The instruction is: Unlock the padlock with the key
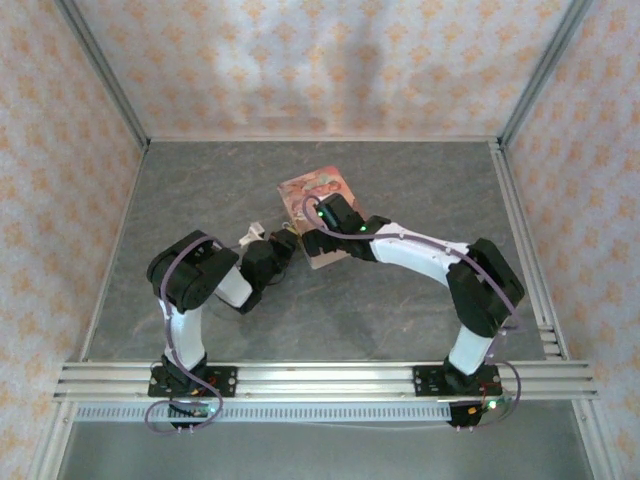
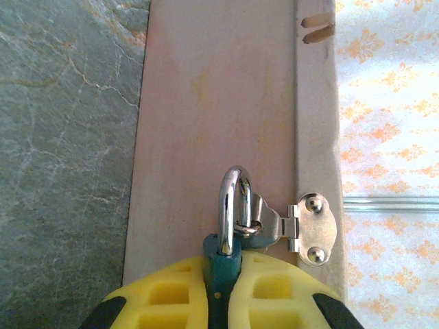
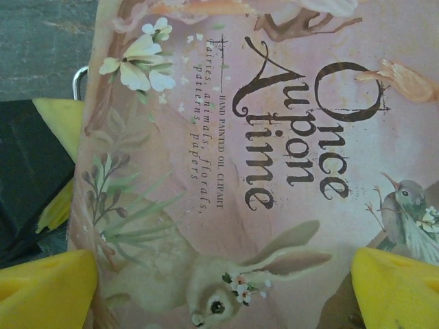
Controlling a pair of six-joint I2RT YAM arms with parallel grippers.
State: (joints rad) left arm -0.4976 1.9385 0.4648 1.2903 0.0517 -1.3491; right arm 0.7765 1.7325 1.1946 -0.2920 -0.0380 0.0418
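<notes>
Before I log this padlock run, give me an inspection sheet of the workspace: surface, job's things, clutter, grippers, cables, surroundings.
surface: grey marbled table.
job's things: blue padlock, its shackle hooked through the hasp on the side of the pink floral box.
clutter: nothing seen.
grippers: left gripper shut on the padlock body; right gripper open, fingers spread over the box lid.
cables: a purple cable loops along each arm.
surroundings: orange-patterned walls; aluminium rail at the near edge.

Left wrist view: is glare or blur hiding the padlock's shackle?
Left wrist: shackle sharp, one bright glint along its curve; padlock body readable between the left fingers. Top external: padlock too small and soft to judge.
</notes>
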